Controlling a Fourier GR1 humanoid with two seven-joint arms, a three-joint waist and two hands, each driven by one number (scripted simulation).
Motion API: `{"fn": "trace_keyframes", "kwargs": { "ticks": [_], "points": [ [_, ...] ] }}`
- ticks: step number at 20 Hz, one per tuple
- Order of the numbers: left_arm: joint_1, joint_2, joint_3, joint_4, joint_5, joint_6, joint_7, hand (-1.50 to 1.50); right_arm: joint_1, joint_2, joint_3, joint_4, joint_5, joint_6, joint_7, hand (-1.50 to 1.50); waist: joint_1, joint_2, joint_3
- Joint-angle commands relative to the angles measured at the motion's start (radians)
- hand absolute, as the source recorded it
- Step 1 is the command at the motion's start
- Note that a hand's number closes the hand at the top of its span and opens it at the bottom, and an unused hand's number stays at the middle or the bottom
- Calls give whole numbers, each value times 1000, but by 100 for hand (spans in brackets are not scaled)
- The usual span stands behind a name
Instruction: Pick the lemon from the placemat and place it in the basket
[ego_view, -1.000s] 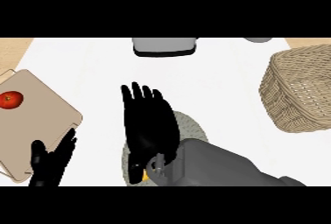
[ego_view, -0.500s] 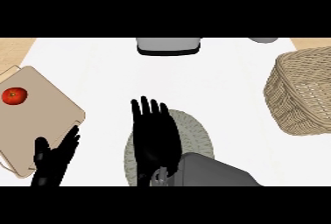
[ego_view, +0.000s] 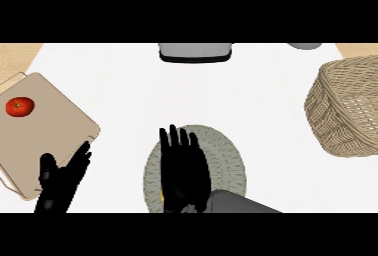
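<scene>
White table (ego_view: 221, 95), seen steeply from above.

Right hand (ego_view: 181, 170): black, laid flat over the oval grey-green woven placemat (ego_view: 225, 160) at lower centre. Fingers straight, close together, pointing toward the far side of the table; not curled round anything. Grey forearm (ego_view: 240, 204) comes in from the lower edge, just right of the hand.

Yellow lemon (ego_view: 161, 192): only a thin sliver of yellow shows, at the left edge of the right hand's palm, low on the placemat. The rest is hidden beneath the hand. Cannot tell whether the palm touches it.

Left hand (ego_view: 63, 182): black, lower left, fingers up and relaxed, holding nothing. It overlaps the near corner of the tan rectangular cutting board (ego_view: 44, 135).

Cutting board lies tilted at the left side of the table. A small red round fruit (ego_view: 20, 106) sits on its far-left part, well apart from both hands.

Tan wicker basket (ego_view: 347, 112): at the right edge, partly cut off, well apart from the placemat, with bare table between. Part of its inside is visible from here.

Far edge: a grey-and-black boxy appliance (ego_view: 196, 51) at top centre; a small grey rounded object (ego_view: 304, 45) further right, mostly cut off.
</scene>
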Motion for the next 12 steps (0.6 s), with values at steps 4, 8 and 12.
{"fn": "trace_keyframes", "kwargs": {
  "ticks": [4,8,12],
  "points": [
    [4,10,33,14,26,-36,27,0,58,24,28,53,96,-59,153,-150,7,7,-7],
    [8,-47,-18,42,-35,-4,-1,0,29,24,72,85,66,-108,164,-150,19,8,-7],
    [-6,-35,17,87,-23,-44,-29,0,74,24,35,62,108,-80,128,-150,8,8,-7]
  ]
}}
